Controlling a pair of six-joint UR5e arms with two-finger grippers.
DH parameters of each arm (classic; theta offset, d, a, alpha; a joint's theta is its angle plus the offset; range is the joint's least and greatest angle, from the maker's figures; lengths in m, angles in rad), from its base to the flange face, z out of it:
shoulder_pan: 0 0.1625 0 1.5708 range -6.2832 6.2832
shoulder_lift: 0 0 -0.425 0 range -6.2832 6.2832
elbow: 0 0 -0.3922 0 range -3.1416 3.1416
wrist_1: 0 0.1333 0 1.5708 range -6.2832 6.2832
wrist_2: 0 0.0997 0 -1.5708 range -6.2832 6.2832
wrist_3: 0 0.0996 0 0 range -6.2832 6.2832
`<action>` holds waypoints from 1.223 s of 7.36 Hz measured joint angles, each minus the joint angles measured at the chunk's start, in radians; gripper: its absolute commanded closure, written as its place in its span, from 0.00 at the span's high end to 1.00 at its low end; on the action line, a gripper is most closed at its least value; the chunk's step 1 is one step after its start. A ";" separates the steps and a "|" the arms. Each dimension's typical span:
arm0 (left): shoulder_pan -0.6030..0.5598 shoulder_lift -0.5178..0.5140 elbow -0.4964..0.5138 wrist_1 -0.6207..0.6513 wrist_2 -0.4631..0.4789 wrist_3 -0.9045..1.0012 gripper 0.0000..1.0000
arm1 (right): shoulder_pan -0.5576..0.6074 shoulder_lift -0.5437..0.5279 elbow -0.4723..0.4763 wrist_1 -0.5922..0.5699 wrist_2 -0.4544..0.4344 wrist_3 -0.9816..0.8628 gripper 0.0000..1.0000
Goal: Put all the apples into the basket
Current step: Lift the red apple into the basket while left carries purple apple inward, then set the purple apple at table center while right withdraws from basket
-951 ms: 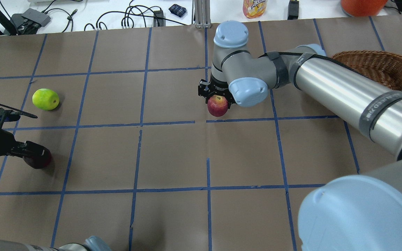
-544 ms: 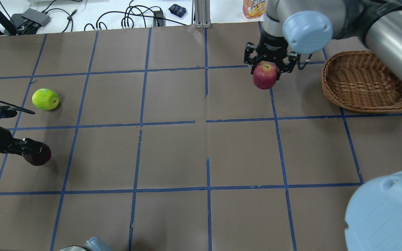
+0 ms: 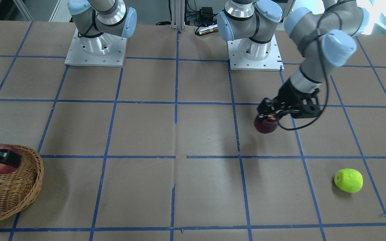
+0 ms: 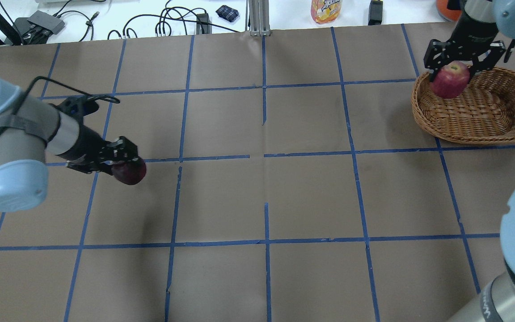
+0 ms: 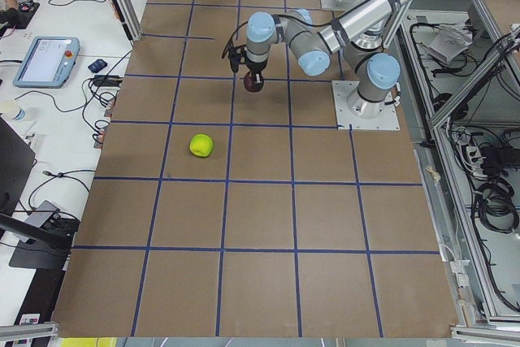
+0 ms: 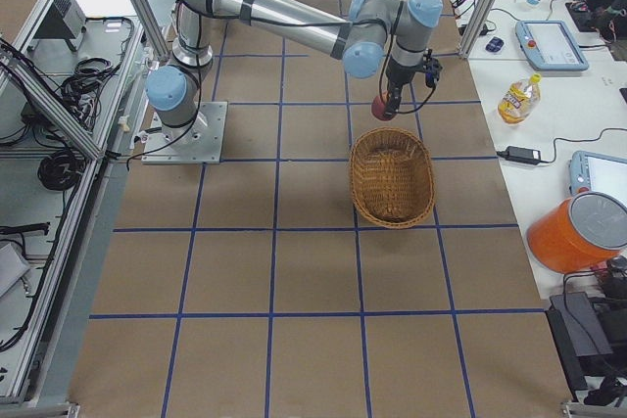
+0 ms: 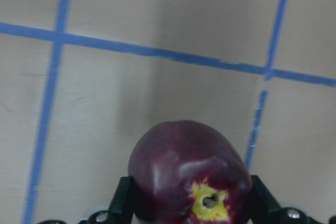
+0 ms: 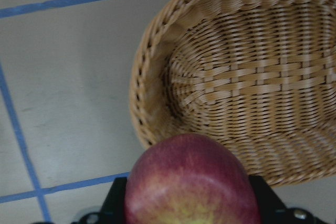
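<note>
My right gripper (image 4: 454,71) is shut on the red apple (image 4: 450,81) and holds it above the left end of the wicker basket (image 4: 481,112). The right wrist view shows the red apple (image 8: 191,182) over the basket's rim (image 8: 144,93); the basket is empty. My left gripper (image 4: 123,164) is shut on the dark maroon apple (image 4: 131,172), held above the table left of centre; its stem end shows in the left wrist view (image 7: 189,182). The green apple (image 3: 348,180) lies on the table. In the overhead view my left arm hides it.
A drink bottle (image 4: 327,9) and cables (image 4: 172,22) lie beyond the table's far edge. The two arm bases (image 3: 95,50) (image 3: 255,52) stand at the robot's side. An orange container (image 6: 578,232) sits off the table beside the basket end.
My right arm carried the red apple from the table's middle to above the basket. My left arm lifted the maroon apple and moved it right, toward the centre, now covering the green apple in the overhead view.
</note>
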State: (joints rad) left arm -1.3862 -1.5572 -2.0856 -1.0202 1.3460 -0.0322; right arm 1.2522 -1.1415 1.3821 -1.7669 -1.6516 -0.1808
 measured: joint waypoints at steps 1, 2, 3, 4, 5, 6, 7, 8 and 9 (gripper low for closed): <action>-0.169 -0.018 0.037 0.037 0.000 -0.179 0.00 | -0.050 0.029 0.000 -0.055 -0.003 -0.095 0.00; -0.293 -0.051 0.078 0.071 0.006 -0.290 0.00 | -0.097 0.060 0.000 -0.104 -0.004 -0.178 0.00; -0.373 -0.096 0.115 0.107 0.025 -0.338 0.00 | -0.141 0.090 0.001 -0.150 -0.003 -0.256 0.00; -0.429 -0.148 0.136 0.151 0.062 -0.359 0.00 | -0.178 0.118 0.001 -0.200 -0.003 -0.324 0.00; -0.457 -0.205 0.148 0.208 0.099 -0.371 0.00 | -0.204 0.145 0.001 -0.248 -0.003 -0.372 0.00; -0.468 -0.262 0.164 0.256 0.124 -0.379 0.00 | -0.223 0.171 0.001 -0.286 -0.002 -0.402 0.28; -0.473 -0.317 0.185 0.290 0.146 -0.394 0.00 | -0.237 0.197 0.001 -0.315 -0.002 -0.419 0.99; -0.478 -0.355 0.201 0.307 0.155 -0.419 0.01 | -0.247 0.216 0.001 -0.334 -0.002 -0.434 1.00; -0.483 -0.376 0.212 0.313 0.157 -0.439 0.03 | -0.253 0.223 0.001 -0.339 -0.004 -0.447 1.00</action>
State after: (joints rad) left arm -1.8688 -1.9333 -1.8734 -0.7072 1.5030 -0.4709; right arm 0.9994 -0.9181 1.3829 -2.1056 -1.6553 -0.6281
